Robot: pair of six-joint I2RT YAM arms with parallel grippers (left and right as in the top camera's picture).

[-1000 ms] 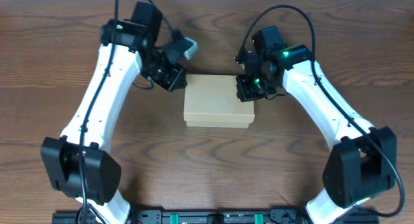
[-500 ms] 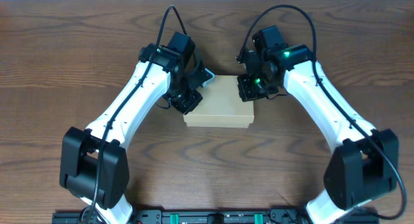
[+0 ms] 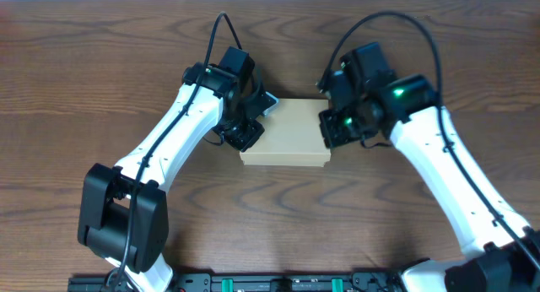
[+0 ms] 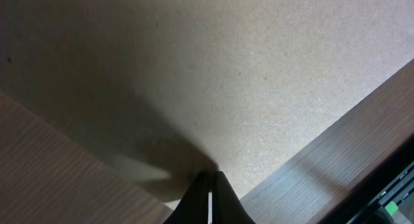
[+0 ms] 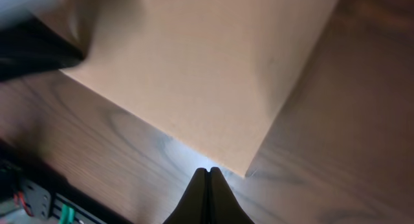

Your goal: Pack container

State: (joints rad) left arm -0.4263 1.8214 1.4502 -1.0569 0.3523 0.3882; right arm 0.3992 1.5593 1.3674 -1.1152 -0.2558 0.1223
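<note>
Right gripper (image 3: 331, 130) drew outward to right end of container (image 3: 291, 132) since earlier frame; left gripper (image 3: 251, 132) came onto left end.
Overhead: lid flat, likely being held shut.
Left wrist: jaws pressed together, tips seemingly touching lid just ahead.
Right wrist: jaws pressed together, empty; box corner just beyond tips, table (image 5: 336, 120) below.

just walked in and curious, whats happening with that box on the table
Two robot arms are working at a cardboard box that sits with its top flat on the wooden table. The left gripper is shut, over the box's left end. The right gripper is shut at the right edge. Neither holds anything.
</note>
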